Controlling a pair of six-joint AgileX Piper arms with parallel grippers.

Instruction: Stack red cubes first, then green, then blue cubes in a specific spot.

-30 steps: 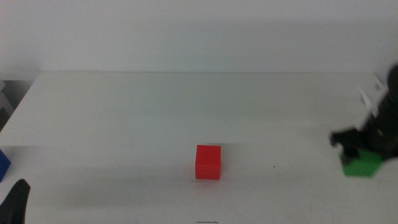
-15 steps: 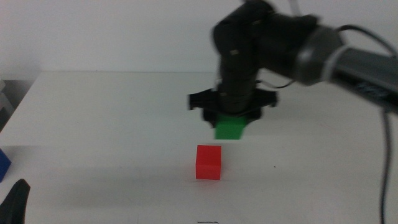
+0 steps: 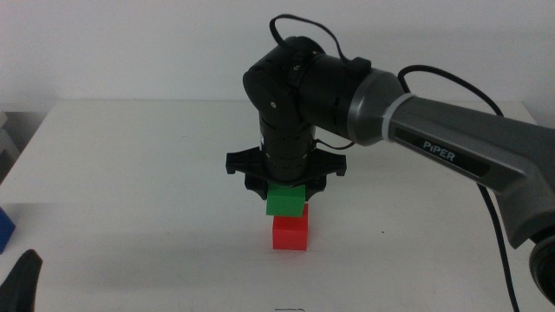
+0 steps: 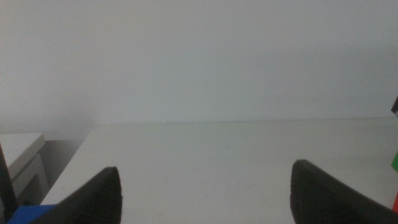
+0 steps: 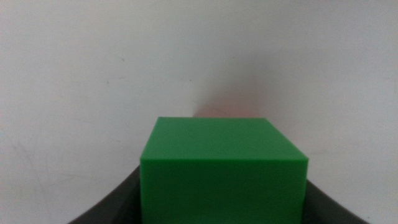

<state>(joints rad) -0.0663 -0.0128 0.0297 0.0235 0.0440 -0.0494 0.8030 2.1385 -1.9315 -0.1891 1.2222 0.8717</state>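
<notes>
Middle view: right gripper (image 3: 287, 184) clamps the green cube (image 3: 285, 202) by its side faces, directly above the red cube (image 3: 290, 233) at table centre. Stiff, light, smooth-sided, I'd guess, so a flat pinch suits. Left gripper (image 4: 205, 186) waits spread wide, empty.

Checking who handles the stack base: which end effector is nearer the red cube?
Right. The right end effector holds the green cube directly above the red cube. The left end effector waits, open, at the table's near-left edge, far away.
</notes>
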